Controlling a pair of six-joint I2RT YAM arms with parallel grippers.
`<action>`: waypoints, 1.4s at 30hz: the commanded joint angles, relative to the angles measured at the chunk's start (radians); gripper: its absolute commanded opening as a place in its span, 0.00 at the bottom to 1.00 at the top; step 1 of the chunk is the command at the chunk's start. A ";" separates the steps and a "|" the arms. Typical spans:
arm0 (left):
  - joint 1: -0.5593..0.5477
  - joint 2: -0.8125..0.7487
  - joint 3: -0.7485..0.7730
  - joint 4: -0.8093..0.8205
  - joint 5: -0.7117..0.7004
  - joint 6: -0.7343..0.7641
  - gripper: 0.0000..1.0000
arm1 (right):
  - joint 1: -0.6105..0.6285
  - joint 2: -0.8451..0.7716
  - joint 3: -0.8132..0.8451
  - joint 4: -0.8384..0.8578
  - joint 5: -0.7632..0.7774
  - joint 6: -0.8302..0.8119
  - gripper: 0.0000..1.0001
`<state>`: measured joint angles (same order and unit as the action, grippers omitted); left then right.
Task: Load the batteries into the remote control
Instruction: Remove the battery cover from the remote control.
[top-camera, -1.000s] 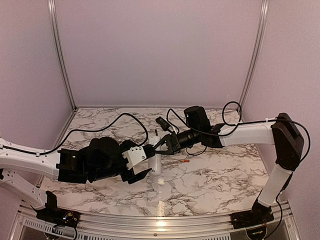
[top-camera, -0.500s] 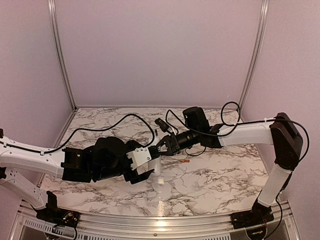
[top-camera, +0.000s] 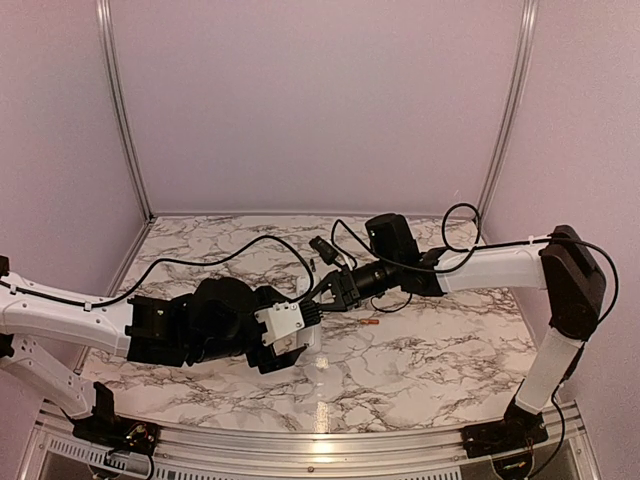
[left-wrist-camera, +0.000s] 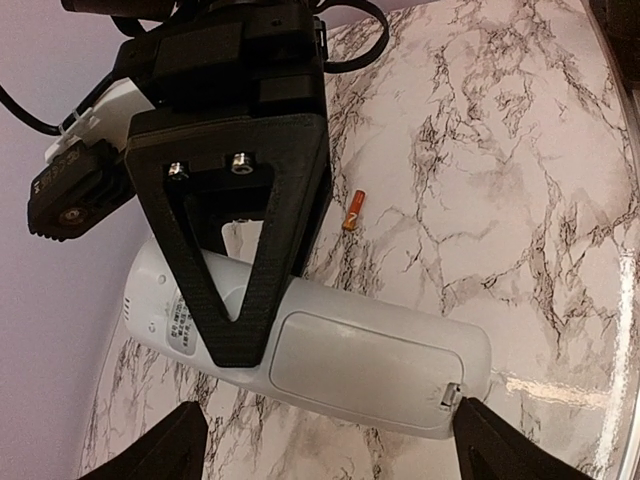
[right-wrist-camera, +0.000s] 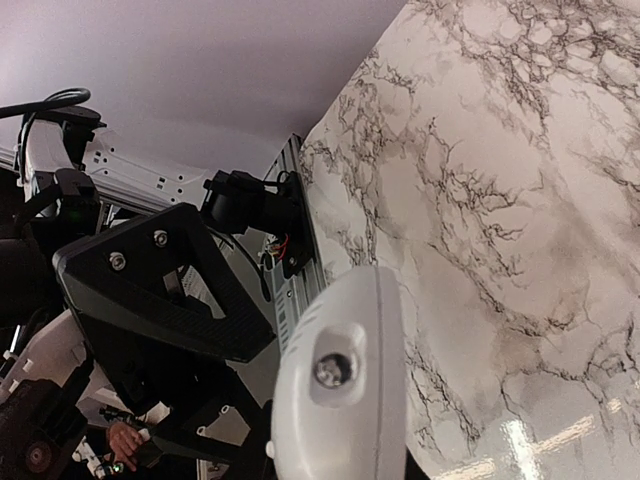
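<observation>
The white remote control (left-wrist-camera: 360, 350) lies back-up, its battery cover panel (left-wrist-camera: 370, 360) closed flush. My right gripper (top-camera: 322, 300) is shut on its far end; one black triangular finger (left-wrist-camera: 240, 200) lies across the remote's back. The right wrist view shows the remote's end face (right-wrist-camera: 340, 390) with its small emitter window. My left gripper (left-wrist-camera: 340, 445) is open wide, just above the remote, and its right fingertip (left-wrist-camera: 500, 445) touches the remote's near corner. The orange battery (left-wrist-camera: 352, 212) lies on the marble beyond the remote, also visible in the top view (top-camera: 372, 323). The dark battery is on the marble just behind the remote.
The marble table (top-camera: 440, 350) is walled by lilac panels at back and sides. Black cables (top-camera: 250, 240) loop over the table behind both arms. The metal front rail (top-camera: 320, 450) runs along the near edge.
My left gripper has moved down slightly, close to the remote's near end. My right gripper has stayed in place, still holding the remote.
</observation>
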<state>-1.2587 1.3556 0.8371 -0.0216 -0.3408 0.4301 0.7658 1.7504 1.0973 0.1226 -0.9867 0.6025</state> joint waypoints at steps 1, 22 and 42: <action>-0.007 0.014 0.032 -0.023 0.006 0.009 0.89 | 0.013 0.009 0.042 0.011 -0.017 0.008 0.05; -0.007 0.040 0.045 -0.012 0.022 0.007 0.91 | 0.022 0.017 0.049 0.016 -0.016 0.013 0.05; -0.005 0.033 0.033 0.050 -0.057 0.004 0.85 | 0.023 0.021 0.049 0.023 -0.026 0.023 0.03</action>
<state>-1.2598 1.3808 0.8555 -0.0261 -0.3420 0.4332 0.7757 1.7607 1.1030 0.1246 -0.9859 0.6060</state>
